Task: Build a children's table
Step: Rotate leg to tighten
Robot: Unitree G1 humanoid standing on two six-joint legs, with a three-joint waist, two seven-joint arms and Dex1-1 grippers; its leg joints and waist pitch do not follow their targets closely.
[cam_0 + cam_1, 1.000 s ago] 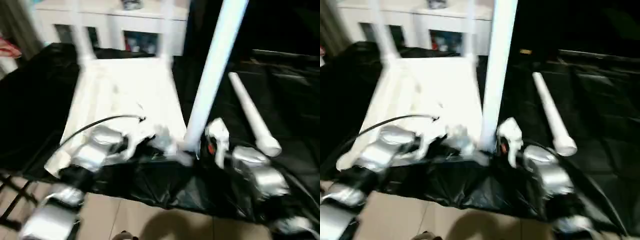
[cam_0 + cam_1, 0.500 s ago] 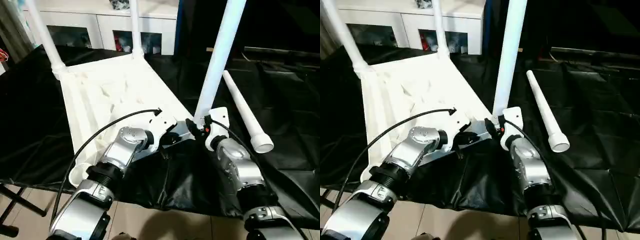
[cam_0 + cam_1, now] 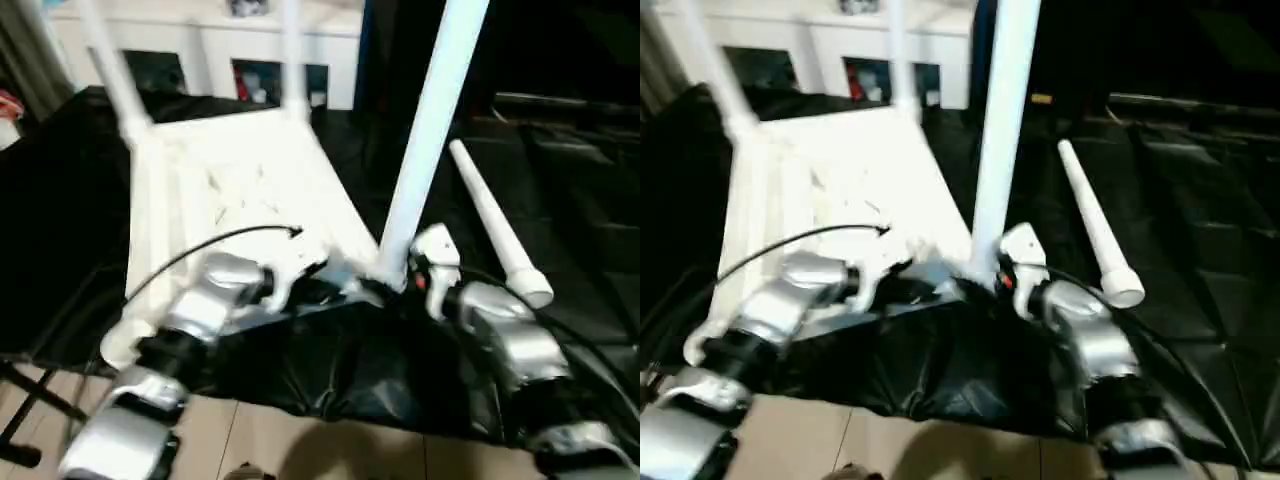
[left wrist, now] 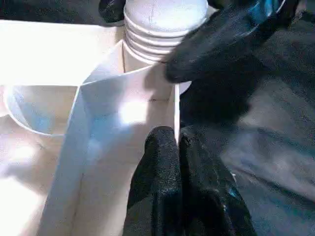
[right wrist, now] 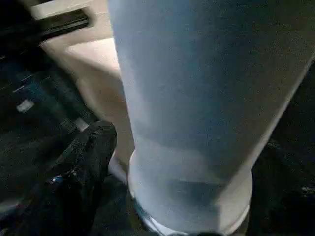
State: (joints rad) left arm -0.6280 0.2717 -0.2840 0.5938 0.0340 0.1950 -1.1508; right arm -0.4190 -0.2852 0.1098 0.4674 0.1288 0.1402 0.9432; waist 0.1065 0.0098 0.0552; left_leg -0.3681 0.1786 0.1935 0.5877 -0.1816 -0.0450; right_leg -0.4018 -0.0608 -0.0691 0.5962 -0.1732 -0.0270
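While three tube legs (image 3: 428, 130) stood in the upturned children's table (image 3: 235, 190), the fourth leg (image 3: 497, 232) lay loose at 3 o'clock on the black tabletop (image 3: 590, 200); left claw (image 4: 179, 162) pinched together, right claw (image 5: 162, 162) spread around the near leg.

A: Support surface?
B: Big folding table, black sheet (image 3: 80, 220) draped over it, wrinkled, hanging over the near edge above a beige tiled floor (image 3: 300, 445).
A: What's on the sheet?
B: Children's table (image 3: 240, 190), upside down, ribbed underside up, legs standing in the corner sockets. One loose leg (image 3: 497, 235) lies flat on the sheet to its right, apart from it, wide end toward the near edge.
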